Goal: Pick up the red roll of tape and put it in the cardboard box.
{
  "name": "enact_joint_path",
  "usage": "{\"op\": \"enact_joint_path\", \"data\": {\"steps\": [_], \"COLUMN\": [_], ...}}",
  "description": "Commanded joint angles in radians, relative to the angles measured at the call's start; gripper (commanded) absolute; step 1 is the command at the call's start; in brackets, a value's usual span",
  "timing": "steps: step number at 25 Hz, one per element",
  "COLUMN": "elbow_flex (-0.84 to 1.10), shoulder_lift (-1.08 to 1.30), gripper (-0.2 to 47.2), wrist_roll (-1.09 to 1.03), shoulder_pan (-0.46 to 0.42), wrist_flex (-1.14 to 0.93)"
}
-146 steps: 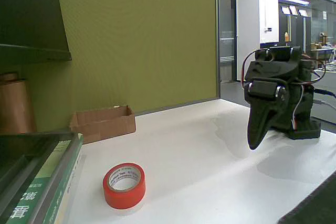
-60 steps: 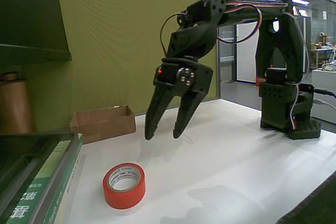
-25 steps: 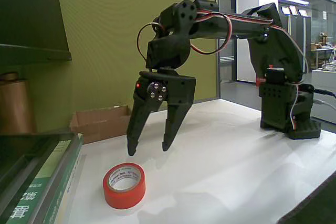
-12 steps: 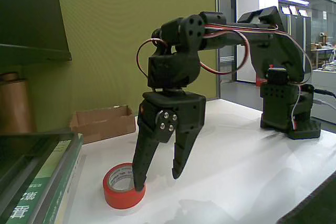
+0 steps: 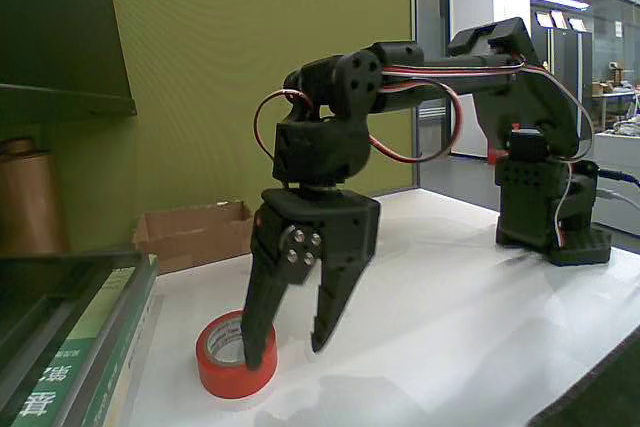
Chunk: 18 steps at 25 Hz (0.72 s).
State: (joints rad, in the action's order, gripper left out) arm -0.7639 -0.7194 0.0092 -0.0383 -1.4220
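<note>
Spread apart and gripping nothing, the pincer (image 5: 285, 347) is not yet around the red roll of tape (image 5: 232, 359), which lies flat near the table's (image 5: 450, 327) front left corner, so closing would not yet clamp it for carrying to the cardboard box (image 5: 197, 232) by the far left edge.

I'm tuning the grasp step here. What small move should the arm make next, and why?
Probably move the end effector further left, to bring its fingers to both sides of the roll. It is open, with one finger apparently over the right part of the red roll of tape and the other well to its right, so closing now would not pinch the wall.
</note>
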Motion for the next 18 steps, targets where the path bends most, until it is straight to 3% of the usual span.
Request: {"op": "enact_joint_path", "data": {"steps": [1,7,8,10,11,14,18], "elbow_flex": [0.035,-0.018,-0.031,-0.048,-0.017,0.061,0.046], "shoulder_lift": [-0.035,-0.063,-0.071,-0.063,-0.038,0.011,-0.009], "gripper": [26.2,22.3,18.2,35.7,38.7,41.3,40.6], "wrist_roll": [-0.020,-0.150,-0.202,-0.147,-0.204,-0.247,-0.216], "shoulder_pan": [-0.003,0.009,0.014,0.055,0.066,0.074,0.061], "wrist_flex": [-0.018,0.051,0.092,0.175,0.173,0.141,0.098]}}
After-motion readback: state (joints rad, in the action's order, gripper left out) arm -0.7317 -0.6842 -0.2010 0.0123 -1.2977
